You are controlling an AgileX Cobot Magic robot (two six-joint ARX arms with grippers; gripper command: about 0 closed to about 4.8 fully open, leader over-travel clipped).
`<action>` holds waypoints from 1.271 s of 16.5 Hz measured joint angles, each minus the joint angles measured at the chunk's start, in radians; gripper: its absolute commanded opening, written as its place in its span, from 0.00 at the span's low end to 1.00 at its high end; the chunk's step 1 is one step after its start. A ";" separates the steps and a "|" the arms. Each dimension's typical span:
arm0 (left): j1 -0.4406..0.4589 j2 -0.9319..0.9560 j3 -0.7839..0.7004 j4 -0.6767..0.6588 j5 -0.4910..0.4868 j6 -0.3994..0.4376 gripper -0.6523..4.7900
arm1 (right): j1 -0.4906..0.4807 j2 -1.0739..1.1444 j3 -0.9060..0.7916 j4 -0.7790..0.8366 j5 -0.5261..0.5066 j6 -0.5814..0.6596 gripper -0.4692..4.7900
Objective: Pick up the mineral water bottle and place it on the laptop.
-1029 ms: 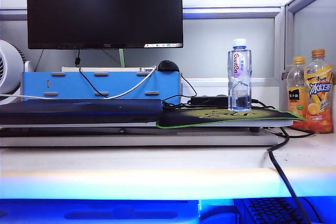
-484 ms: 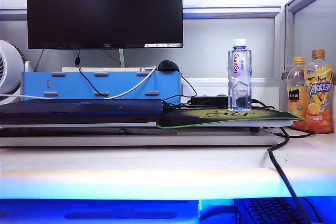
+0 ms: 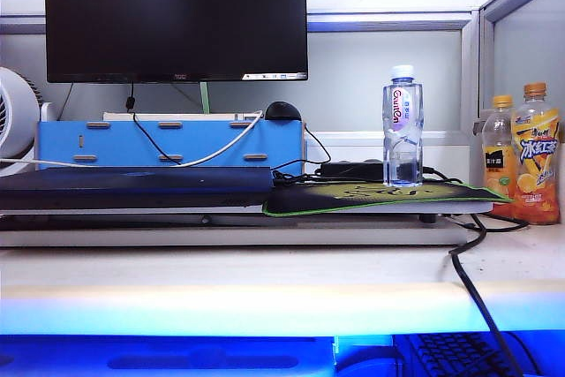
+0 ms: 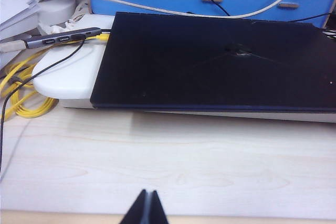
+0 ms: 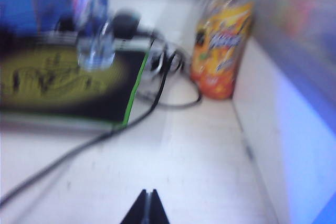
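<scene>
Resting grippers: the left gripper (image 4: 147, 206) and the right gripper (image 5: 147, 206) are each seen with fingertips pressed together, nothing held, above bare desk (image 3: 265, 275).
Bottle: the mineral water bottle (image 3: 403, 126) stands upright on the mouse pad (image 3: 371, 195), well apart from the right gripper.
Laptop: the laptop (image 4: 220, 61) lies closed and flat, apart from the left gripper.
Writing: red "Ganten" is read down the bottle label.

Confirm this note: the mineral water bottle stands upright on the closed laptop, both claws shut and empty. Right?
Not quite. The mineral water bottle stands upright on the mouse pad, not on the laptop, as the exterior view shows. The left claw and right claw are indeed shut and empty.
</scene>
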 measured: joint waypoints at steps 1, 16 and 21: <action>0.000 0.000 0.000 0.000 0.000 0.000 0.12 | 0.000 0.000 0.000 -0.011 -0.005 -0.021 0.09; 0.000 0.000 0.000 0.000 0.000 0.000 0.12 | 0.000 0.000 0.057 -0.050 -0.158 -0.104 0.09; 0.000 0.000 0.000 0.000 0.000 0.000 0.12 | 0.000 0.000 0.057 -0.043 -0.183 -0.105 0.09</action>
